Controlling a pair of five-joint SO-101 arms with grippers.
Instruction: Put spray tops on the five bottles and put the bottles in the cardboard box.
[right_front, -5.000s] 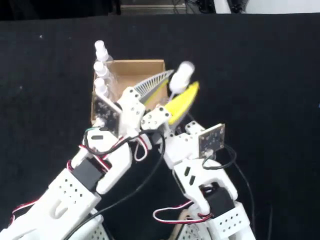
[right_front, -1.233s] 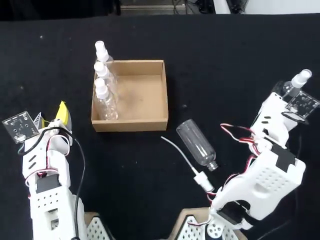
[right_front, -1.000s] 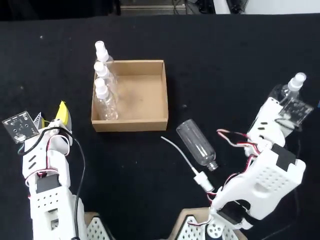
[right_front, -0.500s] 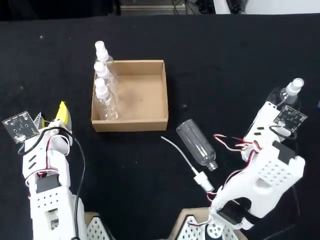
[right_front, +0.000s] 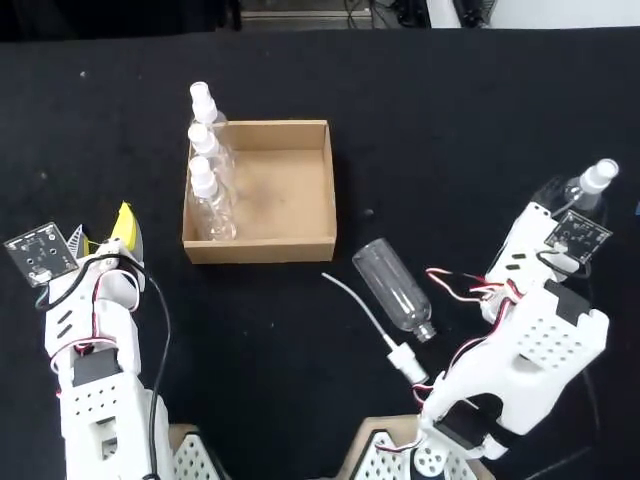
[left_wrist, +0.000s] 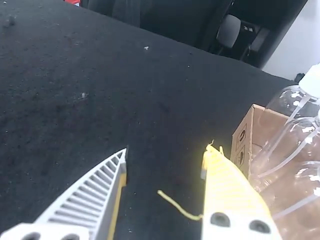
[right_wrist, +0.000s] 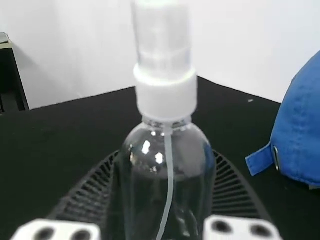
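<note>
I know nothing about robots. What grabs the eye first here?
A cardboard box at mid-table with three capped bottles lined along its left wall. Near it an uncapped bottle lies on its side beside a loose spray top. At the far right the right claw is open around an upright spray bottle.

The upright bottle (right_wrist: 165, 170) is cut off (base and cap tip).

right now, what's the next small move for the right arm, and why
Probably close the right gripper on the capped bottle, lift it and carry it toward the cardboard box: its spray top is on, the gripper is open around its body, and the box has bare floor beside the three bottles along one wall.
</note>
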